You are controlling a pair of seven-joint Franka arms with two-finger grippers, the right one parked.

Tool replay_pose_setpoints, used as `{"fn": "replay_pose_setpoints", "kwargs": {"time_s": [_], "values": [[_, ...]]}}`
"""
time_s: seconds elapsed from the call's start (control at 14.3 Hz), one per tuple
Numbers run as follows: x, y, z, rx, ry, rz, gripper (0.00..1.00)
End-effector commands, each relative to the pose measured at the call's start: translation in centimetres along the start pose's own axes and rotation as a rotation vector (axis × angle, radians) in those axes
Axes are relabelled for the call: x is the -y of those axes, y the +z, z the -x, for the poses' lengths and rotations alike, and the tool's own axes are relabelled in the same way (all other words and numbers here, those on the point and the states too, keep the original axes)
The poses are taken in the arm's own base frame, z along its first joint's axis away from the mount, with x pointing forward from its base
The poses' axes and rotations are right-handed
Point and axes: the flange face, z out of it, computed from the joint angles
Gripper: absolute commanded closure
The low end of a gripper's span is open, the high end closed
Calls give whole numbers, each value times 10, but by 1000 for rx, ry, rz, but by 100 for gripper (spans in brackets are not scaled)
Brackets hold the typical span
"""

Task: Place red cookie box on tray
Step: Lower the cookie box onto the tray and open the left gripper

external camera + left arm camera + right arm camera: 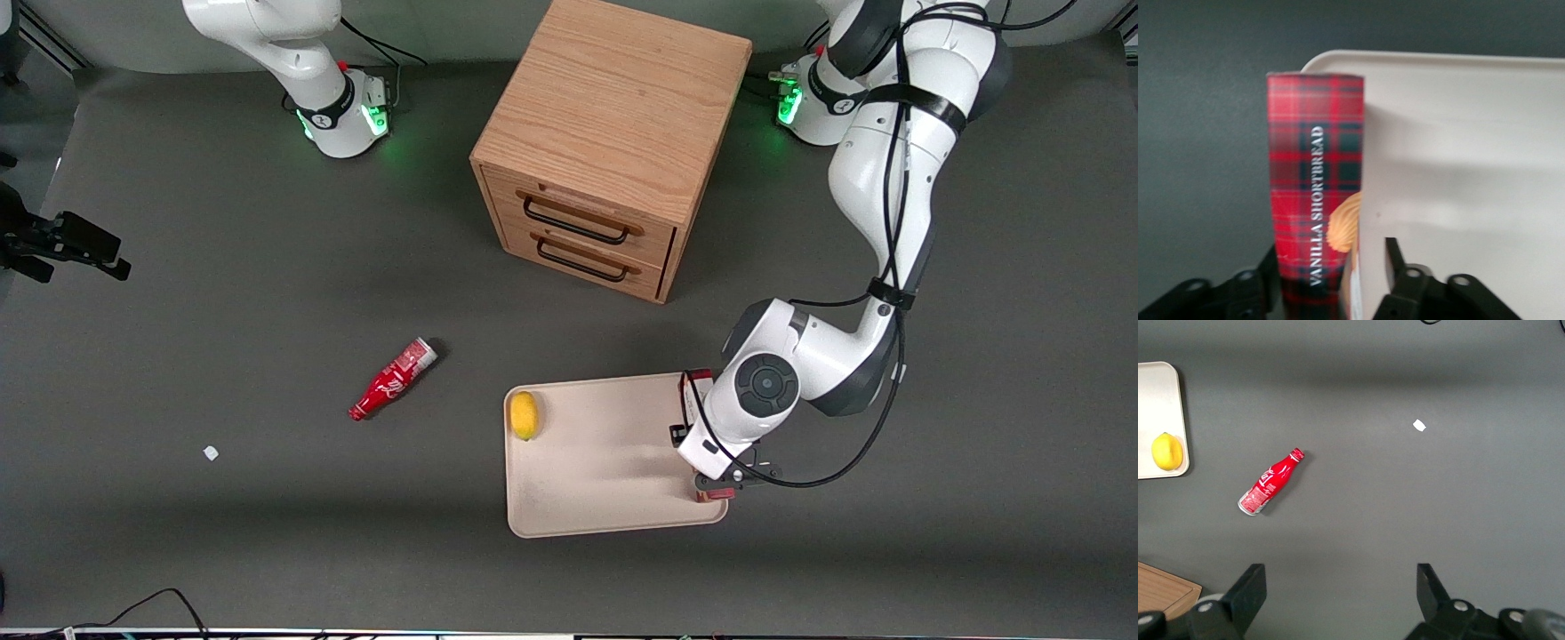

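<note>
The red cookie box (1315, 180), plaid with "VANILLA SHORTBREAD" lettering, lies lengthwise along the edge of the beige tray (1458, 167) toward the working arm's end. I cannot tell whether it rests inside the rim or on it. My left gripper (1331, 248) straddles the box's middle and is open: one finger sits against the plaid side, while the other stands clear of the box over the tray floor. From the front, the wrist (756, 391) hides most of the box (696, 379), and only its ends show by the tray (605, 462).
A yellow lemon (524, 415) lies in the tray by the edge toward the parked arm's end. A small red bottle (393, 380) and a white scrap (211, 452) lie on the mat toward the parked arm. The wooden two-drawer cabinet (613, 133) stands farther from the camera than the tray.
</note>
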Motion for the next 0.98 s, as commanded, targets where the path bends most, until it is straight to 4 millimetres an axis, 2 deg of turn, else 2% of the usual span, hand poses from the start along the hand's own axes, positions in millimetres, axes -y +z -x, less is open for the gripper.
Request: {"fn": "replay_pose_setpoints", "kwargs": {"time_s": [0.0,0.07,0.21,0.35,0.63,0.77,0.91], "values": [[29,-50,6,-95,-15,9,0],[38,-69,12,-106,-21,16,0],[42,-111,27,-110,-28,34,0],[64,-148,38,-108,-46,27,0],[105,-206,48,-76,-88,-54,0],[137,-240,59,-48,-89,-79,0],[179,-279,69,-5,-38,-62,0]]}}
